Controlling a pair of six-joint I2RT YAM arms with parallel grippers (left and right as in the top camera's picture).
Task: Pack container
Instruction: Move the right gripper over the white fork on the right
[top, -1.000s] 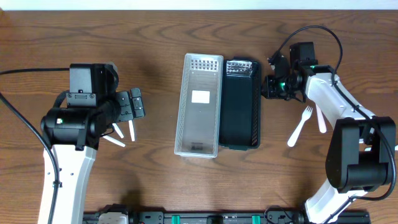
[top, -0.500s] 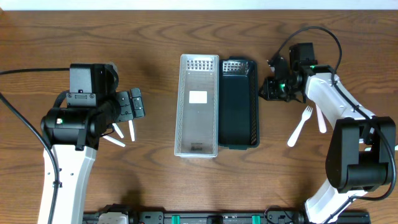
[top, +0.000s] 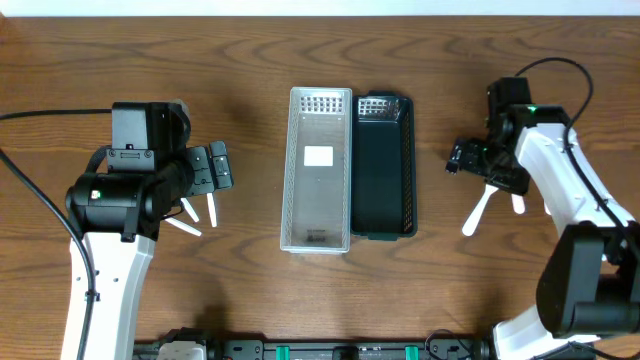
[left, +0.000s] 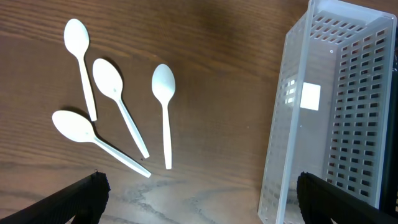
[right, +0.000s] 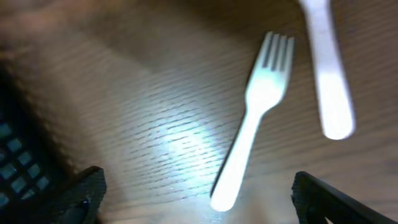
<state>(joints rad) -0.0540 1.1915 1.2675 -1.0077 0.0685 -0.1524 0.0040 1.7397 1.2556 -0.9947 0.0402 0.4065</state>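
The clear container (top: 320, 185) lies lengthwise front-to-back, just beside the black container (top: 384, 170).

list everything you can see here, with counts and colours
clear bin: 1, translucent white, table centre, touching the black bin's left side
black bin: 1, black, right of the clear bin
spoons: 4, white, loose on the table left of the bins
fork: 1, white, on the table right of the bins
utensil: 1, white, beside the fork, head out of view
table: 1, brown wood
left pincer: 1, black, open, above the spoons
right pincer: 1, black, open, above the fork
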